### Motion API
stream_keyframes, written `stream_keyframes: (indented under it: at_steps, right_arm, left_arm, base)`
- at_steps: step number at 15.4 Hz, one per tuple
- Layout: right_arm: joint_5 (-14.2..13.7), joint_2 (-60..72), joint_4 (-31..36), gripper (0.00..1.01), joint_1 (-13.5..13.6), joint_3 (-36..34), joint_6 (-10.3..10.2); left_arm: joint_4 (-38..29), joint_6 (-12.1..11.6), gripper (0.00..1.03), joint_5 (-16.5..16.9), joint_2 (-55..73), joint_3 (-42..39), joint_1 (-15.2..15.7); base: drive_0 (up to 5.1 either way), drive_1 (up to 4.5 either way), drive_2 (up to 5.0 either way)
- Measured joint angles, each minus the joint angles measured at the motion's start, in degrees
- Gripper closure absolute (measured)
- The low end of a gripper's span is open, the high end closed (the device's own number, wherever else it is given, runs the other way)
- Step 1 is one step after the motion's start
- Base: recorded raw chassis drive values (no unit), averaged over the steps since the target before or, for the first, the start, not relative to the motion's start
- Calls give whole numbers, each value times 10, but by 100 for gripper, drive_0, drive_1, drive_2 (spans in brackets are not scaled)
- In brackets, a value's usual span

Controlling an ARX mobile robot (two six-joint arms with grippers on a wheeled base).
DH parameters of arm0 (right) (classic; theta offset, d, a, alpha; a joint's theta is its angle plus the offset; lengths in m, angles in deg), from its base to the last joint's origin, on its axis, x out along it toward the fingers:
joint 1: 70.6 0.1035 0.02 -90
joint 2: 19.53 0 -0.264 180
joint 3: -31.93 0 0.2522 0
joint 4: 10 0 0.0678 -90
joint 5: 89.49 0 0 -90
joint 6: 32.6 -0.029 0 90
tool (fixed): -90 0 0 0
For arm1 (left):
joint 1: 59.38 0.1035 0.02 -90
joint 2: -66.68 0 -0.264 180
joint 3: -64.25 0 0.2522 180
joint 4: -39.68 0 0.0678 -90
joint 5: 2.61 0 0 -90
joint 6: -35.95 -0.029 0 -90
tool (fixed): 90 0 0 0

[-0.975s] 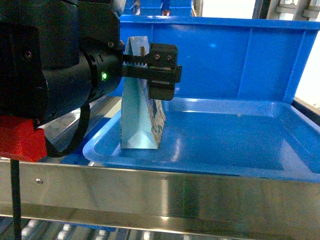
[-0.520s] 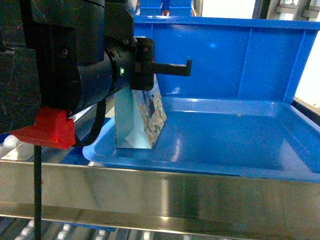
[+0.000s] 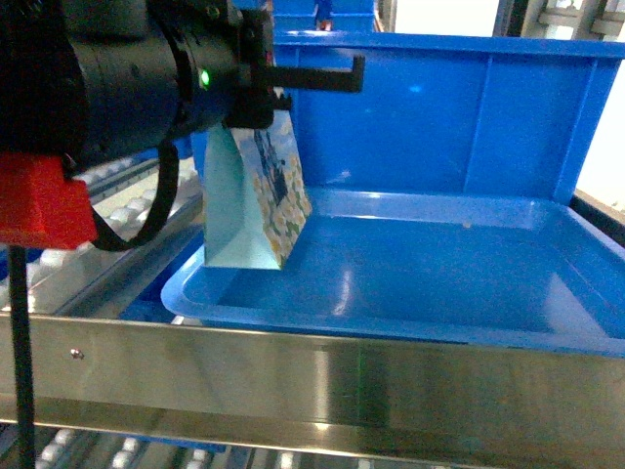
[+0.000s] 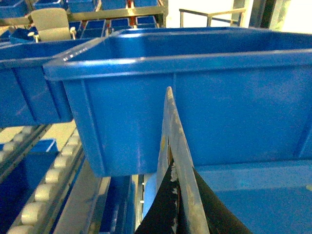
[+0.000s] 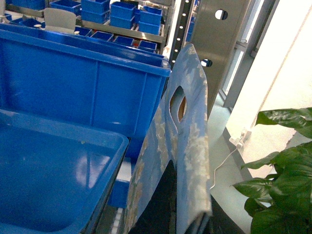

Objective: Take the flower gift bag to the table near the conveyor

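Blue tray (image 3: 439, 283) fills the head view; the left gripper (image 3: 256, 93) is clamped on the top of the bag (image 3: 252, 200), which hangs tilted over the tray's left rim beside the conveyor (image 3: 117, 210). Left wrist: bag (image 4: 171, 161) edge-on between the jaws, bin (image 4: 195, 97) behind. Right wrist: right gripper clamped on another flowered bag (image 5: 183, 151), plant (image 5: 280, 170) nearby.

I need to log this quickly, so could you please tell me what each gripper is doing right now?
Left gripper: closed on the flower gift bag.
Right gripper: closed on a second gift bag.
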Motion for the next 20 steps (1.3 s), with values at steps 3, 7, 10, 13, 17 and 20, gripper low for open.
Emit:
stream_keyframes:
  at_steps: [3,7,10,13,17,20]
  right_arm:
    - [0,0,0,99,0,0,0]
    - [0,0,0,99,0,0,0]
    - [0,0,0,99,0,0,0]
    - [0,0,0,99,0,0,0]
    - [-1,0,1,99,0,0,0]
    - [0,0,0,99,0,0,0]
  left_arm:
    - [12,-3,101,-3,-78,-27,7]
    - [2,-21,101,-5,-186,-108,45]
    - [12,-65,101,-15,-321,-210,100]
    - [42,-76,101,-9,-384,-255,116]
    - [43,-76,101,-3,-384,-255,113]
    - [45,-76,101,-3,-383,-255,114]
  base:
    - [0,0,0]
    - [0,0,0]
    - [0,0,0]
    - [0,0,0]
    - [-487,144,338]
    - [-479,133,355]
